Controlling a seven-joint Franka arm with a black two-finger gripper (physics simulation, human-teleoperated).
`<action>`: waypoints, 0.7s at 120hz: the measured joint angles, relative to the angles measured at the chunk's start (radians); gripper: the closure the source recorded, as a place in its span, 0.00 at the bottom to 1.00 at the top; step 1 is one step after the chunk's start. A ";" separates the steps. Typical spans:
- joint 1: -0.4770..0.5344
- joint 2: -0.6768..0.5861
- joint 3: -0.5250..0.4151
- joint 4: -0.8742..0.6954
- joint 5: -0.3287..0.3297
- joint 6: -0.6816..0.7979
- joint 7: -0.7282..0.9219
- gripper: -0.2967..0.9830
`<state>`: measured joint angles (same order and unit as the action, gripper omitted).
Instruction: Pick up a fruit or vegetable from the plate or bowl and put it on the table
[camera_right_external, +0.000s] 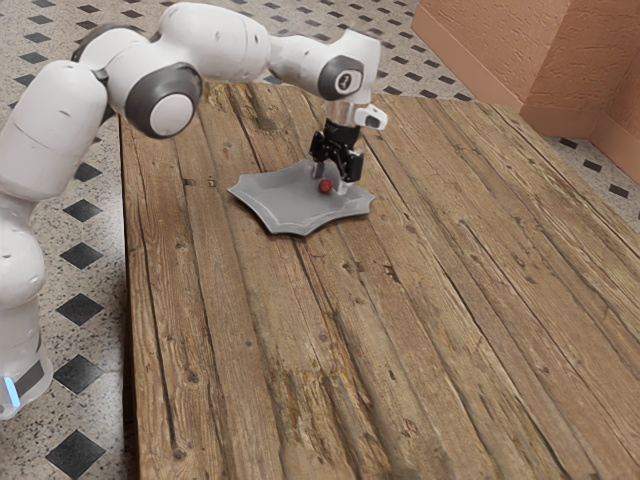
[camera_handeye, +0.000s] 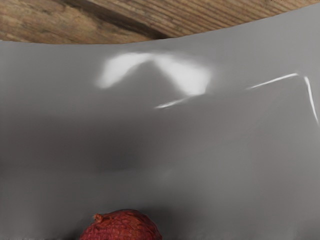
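Exterior view, claw: pointed downward over the plate, low at its surface; the claw (camera_right_external: 329, 182) is open, its two fingers (camera_right_external: 318, 170) set apart.
Fruit: small, round and red; the fruit (camera_right_external: 325, 187) is seen on the plate, at the level of the fingertips. Whether it is touched by either finger cannot be told.
Plate: grey, shallow, with a pointed, scalloped outline; the plate (camera_right_external: 265, 194) is supported by the desk (camera_right_external: 300, 350), which is built of worn wooden planks.
Arm: white with dark joint rings; the arm (camera_right_external: 215, 42) is extended from the exterior view's left, above the desk.
Surroundings: a speckled floor (camera_right_external: 85, 330) patterned with dark diamonds, and an orange-brown wall (camera_right_external: 510, 55), are seen beyond the desk.
Wrist view, detail: wrinkled red skin and a small stub are shown on the fruit; bright reflections are cast on the plate's glossy surface, and wood grain is visible past its rim.
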<state>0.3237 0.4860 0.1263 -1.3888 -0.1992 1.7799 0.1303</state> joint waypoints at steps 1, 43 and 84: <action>0.000 0.000 0.000 0.000 0.000 0.001 -0.001 0.27; 0.003 0.006 0.002 0.001 -0.005 0.010 -0.006 0.52; 0.006 0.012 0.000 0.007 -0.002 0.007 -0.002 0.64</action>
<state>0.3296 0.4978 0.1262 -1.3822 -0.2008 1.7870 0.1281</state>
